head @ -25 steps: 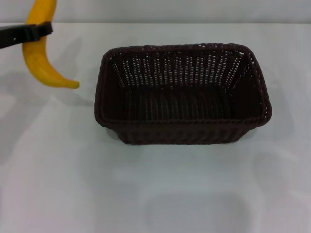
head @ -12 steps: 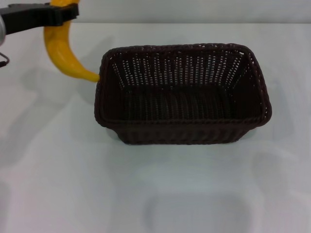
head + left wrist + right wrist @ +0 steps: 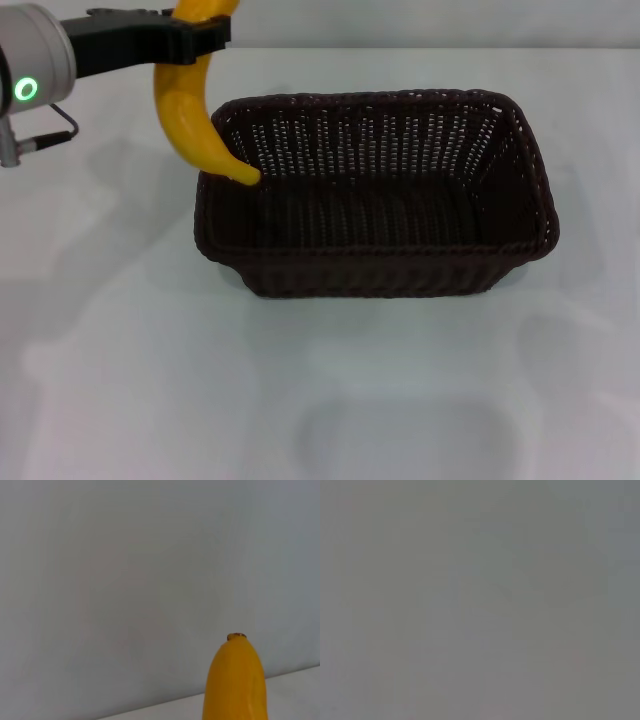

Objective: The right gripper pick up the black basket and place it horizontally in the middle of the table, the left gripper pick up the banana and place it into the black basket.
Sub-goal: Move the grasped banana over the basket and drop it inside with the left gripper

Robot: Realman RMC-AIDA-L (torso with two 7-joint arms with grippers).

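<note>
The near part of the table is plain white surface. Farther in, at mid-table, one black basket stands upright on its base with its long side running left to right. Its braided rim forms a rounded rectangle, and the openwork walls slope in to a dark floor.

At the basket's left end, one banana hangs nearly vertical in the air. Its lower tip curves to the right and lies over the left end of the basket's rim, just inside the opening as seen from the head view. Whether the tip touches the weave cannot be told from this angle. The upper part of the banana runs out of the head view at the far edge.

The left gripper holds the banana near its upper part. The jaws are pinching the banana, with one black finger crossing in front of the yellow peel. The gripper body lies level and points to the right, above the far left part of the table. Behind it, at the left edge, the silver-grey wrist segment carries one lit green ring and one thin cable.

The left wrist view shows the rounded end of the banana against a pale wall and a strip of table edge.

The right gripper appears in no view; the right wrist view shows only flat grey.
</note>
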